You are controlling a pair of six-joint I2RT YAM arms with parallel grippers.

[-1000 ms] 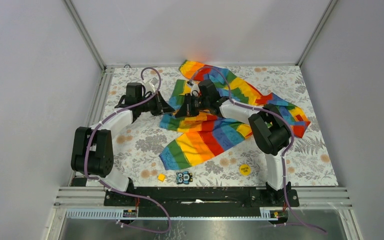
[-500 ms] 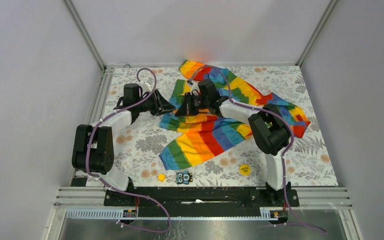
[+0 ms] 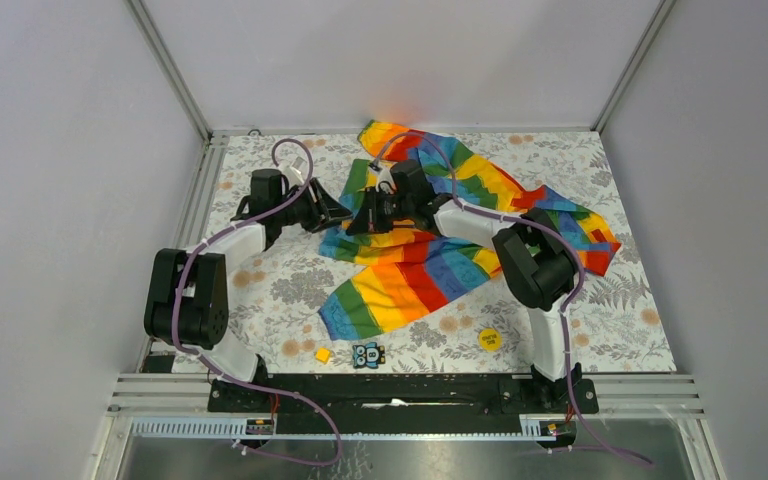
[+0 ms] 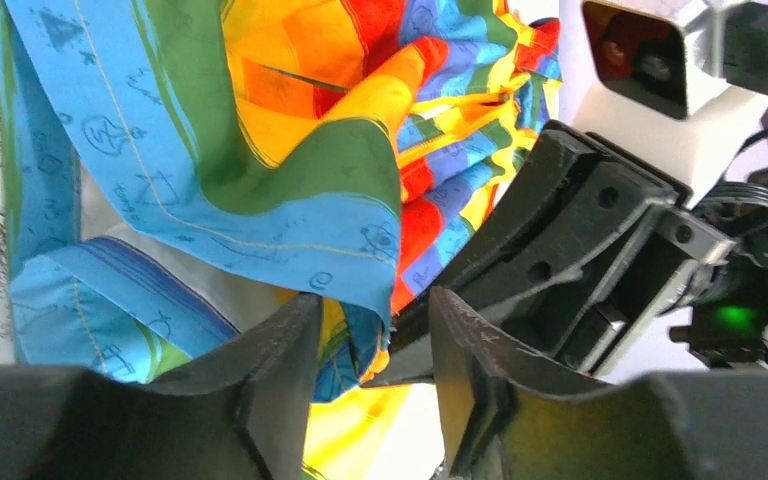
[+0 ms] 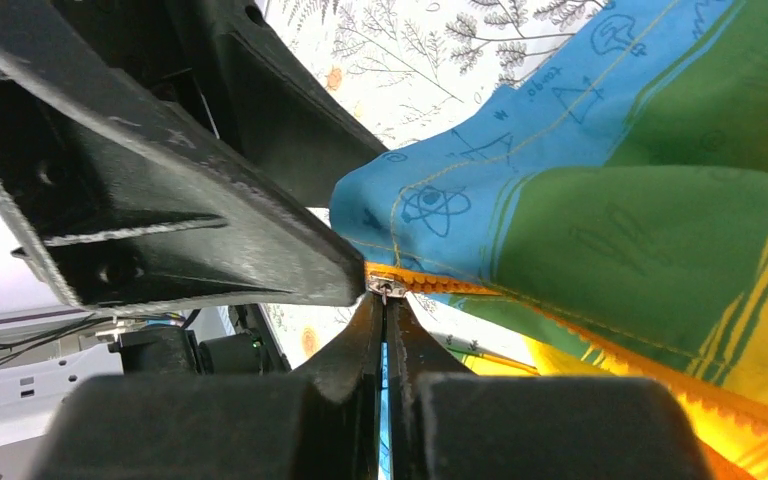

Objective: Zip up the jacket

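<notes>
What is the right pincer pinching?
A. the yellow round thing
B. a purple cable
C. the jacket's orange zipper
C: in the right wrist view, the right pincer is shut on the metal end of the orange zipper, which runs along the blue edge of the jacket.

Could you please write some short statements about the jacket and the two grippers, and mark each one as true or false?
1. The right gripper is shut on the orange zipper end of the jacket. True.
2. The left gripper has its fingers pressed together. False: a gap shows between them, with jacket fabric in it.
3. The yellow disc lies on the jacket. False: it lies on the table, apart from the jacket.
4. Both grippers are at the same edge of the jacket. True.
</notes>
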